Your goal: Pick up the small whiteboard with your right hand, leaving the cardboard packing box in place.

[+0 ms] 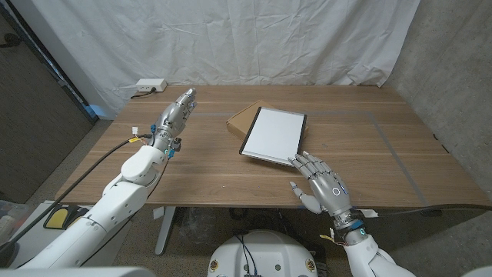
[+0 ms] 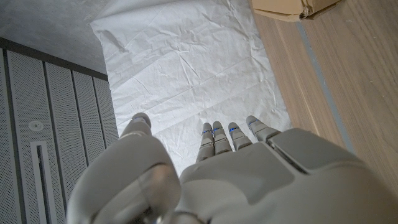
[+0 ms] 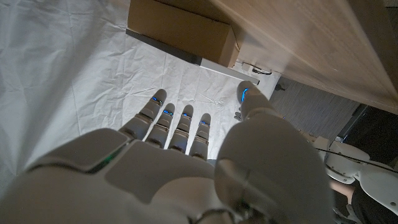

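The small whiteboard [image 1: 273, 135], white with a dark frame, lies near the table's middle with its far left part propped on the flat cardboard packing box [image 1: 241, 118]. My right hand [image 1: 321, 183] is open just in front of the board's near right corner, its fingers spread toward the edge; I cannot tell whether they touch it. In the right wrist view that hand [image 3: 186, 168] points at the box [image 3: 180, 28] and the board's thin edge [image 3: 217, 65]. My left hand [image 1: 175, 117] hovers open at the table's left, fingers straight. In the left wrist view it [image 2: 249, 174] holds nothing, with the box [image 2: 292, 7] ahead.
A white power strip [image 1: 148, 86] with a cable sits at the table's back left corner. Tape lines [image 1: 388, 146] run across the back and down the right side of the wooden table [image 1: 231, 181]. A white cloth backdrop [image 1: 254, 38] hangs behind.
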`<state>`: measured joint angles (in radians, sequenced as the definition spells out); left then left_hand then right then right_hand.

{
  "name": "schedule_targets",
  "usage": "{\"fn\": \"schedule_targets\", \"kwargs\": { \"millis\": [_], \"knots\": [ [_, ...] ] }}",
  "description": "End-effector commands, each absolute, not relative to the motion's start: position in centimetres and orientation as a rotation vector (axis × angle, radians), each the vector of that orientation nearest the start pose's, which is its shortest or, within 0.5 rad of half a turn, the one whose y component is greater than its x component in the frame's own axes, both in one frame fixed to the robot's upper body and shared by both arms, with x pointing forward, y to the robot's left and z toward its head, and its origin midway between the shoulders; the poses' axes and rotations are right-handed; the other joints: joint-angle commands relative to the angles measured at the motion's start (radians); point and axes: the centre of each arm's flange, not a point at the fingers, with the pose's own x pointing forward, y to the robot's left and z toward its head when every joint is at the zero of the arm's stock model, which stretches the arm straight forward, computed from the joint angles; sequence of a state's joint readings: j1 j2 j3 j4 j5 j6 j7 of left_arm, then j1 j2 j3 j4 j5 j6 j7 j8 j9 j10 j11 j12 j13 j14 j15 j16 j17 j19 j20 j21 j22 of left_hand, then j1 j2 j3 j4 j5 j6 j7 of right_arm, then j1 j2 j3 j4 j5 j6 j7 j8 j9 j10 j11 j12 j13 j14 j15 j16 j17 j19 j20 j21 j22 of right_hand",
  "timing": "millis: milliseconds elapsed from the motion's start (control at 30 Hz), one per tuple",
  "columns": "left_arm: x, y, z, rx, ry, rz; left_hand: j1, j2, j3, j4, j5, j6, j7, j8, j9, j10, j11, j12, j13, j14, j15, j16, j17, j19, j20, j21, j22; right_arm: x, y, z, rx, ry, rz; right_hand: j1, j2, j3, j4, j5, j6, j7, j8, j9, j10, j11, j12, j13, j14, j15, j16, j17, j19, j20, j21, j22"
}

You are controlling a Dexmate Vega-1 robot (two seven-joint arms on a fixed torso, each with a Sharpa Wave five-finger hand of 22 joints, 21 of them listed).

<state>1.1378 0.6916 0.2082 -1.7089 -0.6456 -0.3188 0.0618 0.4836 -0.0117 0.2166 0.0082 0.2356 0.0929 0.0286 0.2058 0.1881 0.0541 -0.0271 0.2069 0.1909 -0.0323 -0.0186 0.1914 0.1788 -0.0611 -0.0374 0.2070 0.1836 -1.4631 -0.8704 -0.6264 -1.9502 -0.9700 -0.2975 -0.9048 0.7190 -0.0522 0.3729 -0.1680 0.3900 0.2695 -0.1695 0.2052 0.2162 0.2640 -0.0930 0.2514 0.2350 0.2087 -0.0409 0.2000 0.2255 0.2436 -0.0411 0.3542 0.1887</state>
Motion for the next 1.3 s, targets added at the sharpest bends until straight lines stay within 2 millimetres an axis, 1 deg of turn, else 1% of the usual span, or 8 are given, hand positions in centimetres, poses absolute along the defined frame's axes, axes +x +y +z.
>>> {"fn": "schedule_targets", "kwargs": {
  "millis": [33,200,300,633,867,1000,1067,1300],
  "knots": [
    [55.7,32.1,-1.8,0.02,-0.722,-0.195,0.002,0.008,-0.006,0.001,-0.002,0.007,0.0,-0.001,0.004,0.0,0.0,-0.001,0.0,-0.003,0.004,-0.002,0.006,-0.008,-0.008,0.0,0.002,43.3,-20.0,-20.7,-1.444,-1.036,-0.334,0.011,0.003,0.006,0.007,0.006,0.007,0.0,0.008,0.005,0.008,0.001,0.008,0.002,0.012,-0.052,0.008,0.005,0.014,-0.077,-0.002,0.003],
    [55.6,32.4,-1.9,0.015,-0.723,-0.193,0.002,0.009,-0.007,0.001,-0.002,0.007,0.0,-0.001,0.004,0.0,0.001,-0.001,0.0,-0.003,0.003,-0.003,0.006,-0.008,-0.009,0.0,0.002,43.8,-19.9,-20.5,-1.455,-1.028,-0.328,0.013,0.005,0.006,0.01,0.008,0.01,0.001,0.01,0.005,0.012,0.0,0.01,0.002,0.022,-0.055,0.013,0.006,0.018,-0.079,-0.001,0.003],
    [55.6,32.5,-2.0,0.014,-0.723,-0.19,0.002,0.009,-0.007,0.001,-0.002,0.007,0.001,-0.001,0.004,-0.001,0.0,-0.002,0.0,-0.004,0.003,-0.003,0.006,-0.008,-0.008,0.0,0.002,44.0,-19.9,-20.4,-1.462,-1.029,-0.324,0.015,0.008,0.006,0.013,0.01,0.012,0.002,0.011,0.005,0.014,0.001,0.012,0.003,0.032,-0.059,0.018,0.007,0.029,-0.081,0.002,0.004],
    [55.3,32.8,-2.3,0.004,-0.728,-0.19,0.003,0.01,-0.008,0.001,-0.003,0.007,0.001,-0.001,0.004,0.0,-0.002,-0.002,0.0,-0.003,0.002,-0.003,0.006,-0.01,-0.007,0.0,0.002,44.4,-19.5,-19.9,-1.483,-1.05,-0.314,0.019,0.009,0.004,0.017,0.015,0.035,0.005,0.021,0.005,0.026,-0.004,0.018,0.003,0.041,-0.063,0.021,0.01,0.036,-0.083,0.003,0.005],
    [55.3,33.1,-2.7,0.007,-0.714,-0.182,0.003,0.011,-0.009,0.001,-0.004,0.007,0.0,-0.001,0.004,0.0,-0.001,-0.002,0.0,-0.003,0.003,-0.003,0.006,-0.009,-0.007,0.0,0.002,45.0,-19.4,-19.9,-1.498,-1.042,-0.302,0.021,0.011,0.004,0.019,0.016,0.042,0.004,0.024,0.005,0.03,-0.006,0.021,0.004,0.046,-0.065,0.023,0.011,0.043,-0.084,0.005,0.005],
    [55.3,33.3,-3.0,0.003,-0.706,-0.174,0.003,0.011,-0.009,0.001,-0.004,0.007,0.0,-0.001,0.004,-0.001,-0.001,-0.002,0.0,-0.003,0.003,-0.002,0.006,-0.01,-0.006,0.0,0.002,45.4,-19.3,-19.9,-1.504,-1.042,-0.295,0.037,0.027,0.012,0.018,0.02,0.044,0.004,0.025,0.004,0.036,-0.011,0.024,0.004,0.053,-0.069,0.026,0.012,0.049,-0.086,0.006,0.006],
    [55.3,33.3,-3.0,0.005,-0.706,-0.172,0.003,0.011,-0.009,0.001,-0.004,0.007,0.0,-0.001,0.004,-0.001,-0.002,-0.002,0.0,-0.002,0.004,-0.002,0.006,-0.01,-0.006,0.0,0.002,45.6,-19.2,-19.9,-1.508,-1.04,-0.292,0.054,0.036,0.018,0.014,0.022,0.044,0.0,0.025,0.004,0.041,-0.013,0.027,0.004,0.058,-0.072,0.027,0.012,0.053,-0.088,0.007,0.006],
    [55.2,33.4,-3.1,0.001,-0.71,-0.171,0.004,0.012,-0.01,0.001,-0.004,0.007,0.0,-0.002,0.004,0.0,-0.001,-0.002,0.0,-0.002,0.004,-0.002,0.006,-0.01,-0.007,0.0,0.002,46.1,-19.1,-19.5,-1.521,-1.033,-0.289,0.067,0.039,0.022,0.01,0.023,0.039,-0.004,0.023,0.004,0.046,-0.019,0.029,0.004,0.06,-0.075,0.027,0.012,0.056,-0.087,0.007,0.007]
  ]
}}
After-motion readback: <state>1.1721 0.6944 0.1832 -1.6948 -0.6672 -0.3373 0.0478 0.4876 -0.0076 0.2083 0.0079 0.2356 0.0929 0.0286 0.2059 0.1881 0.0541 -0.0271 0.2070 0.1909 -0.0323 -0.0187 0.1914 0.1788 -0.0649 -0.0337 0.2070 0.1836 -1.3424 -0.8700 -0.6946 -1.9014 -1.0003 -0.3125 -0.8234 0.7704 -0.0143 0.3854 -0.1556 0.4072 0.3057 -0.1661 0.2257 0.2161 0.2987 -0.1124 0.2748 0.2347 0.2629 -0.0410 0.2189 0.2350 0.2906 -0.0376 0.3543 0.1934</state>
